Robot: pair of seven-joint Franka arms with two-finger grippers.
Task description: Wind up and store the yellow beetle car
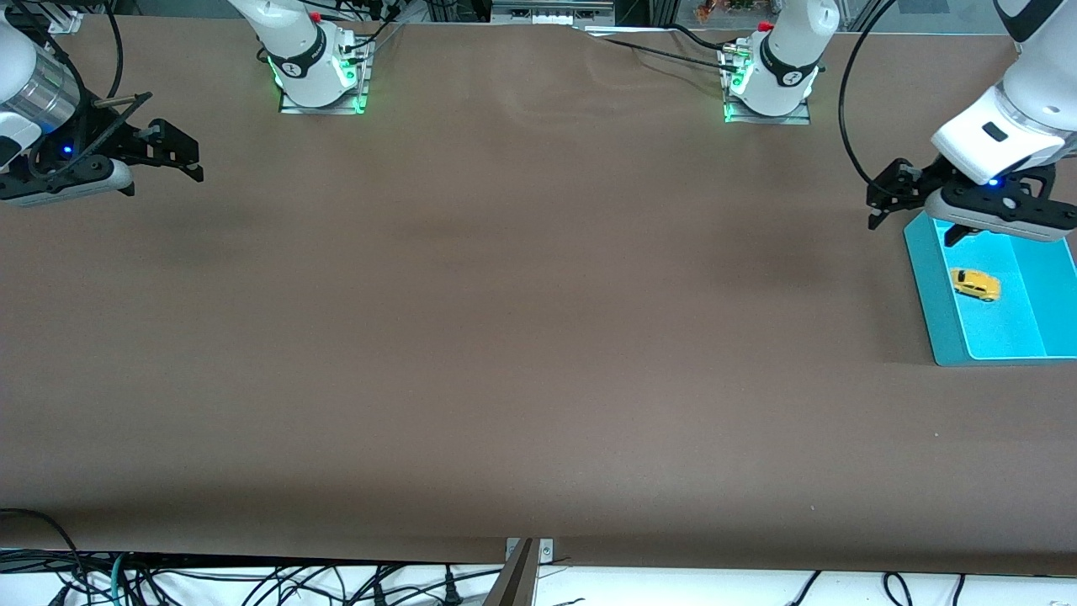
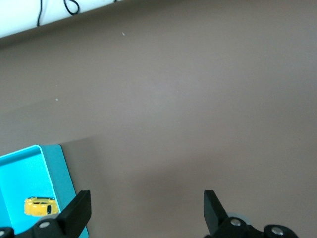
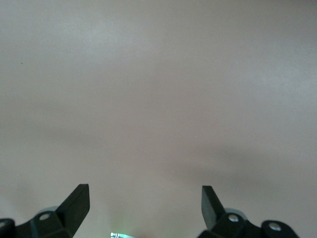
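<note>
A broad table covered in plain brown matte sheeting (image 1: 505, 337) fills the front view, and the two white arm bases are seen bolted along its edge farthest from the front camera. At the left arm's end of the table a shallow rectangular turquoise plastic tray (image 1: 934, 303) is set flat on the brown surface, partly cut off by the frame edge. The left arm's black two-finger gripper (image 1: 892, 195) is held in the air over the tray's edge nearest the arm bases and the table just beside it; its jaws are spread wide, with nothing between them, as is confirmed in the left wrist view (image 2: 147, 208). The right arm's black two-finger gripper (image 1: 177, 156) is held above bare table at the right arm's end, well apart from the tray, likewise released and empty (image 3: 144, 203). The tiny bright yellow beetle-shaped toy car with dark windows (image 1: 975, 284) is found lying on its wheels inside the tray, on the turquoise floor, touched by neither gripper (image 2: 40, 206).
</note>
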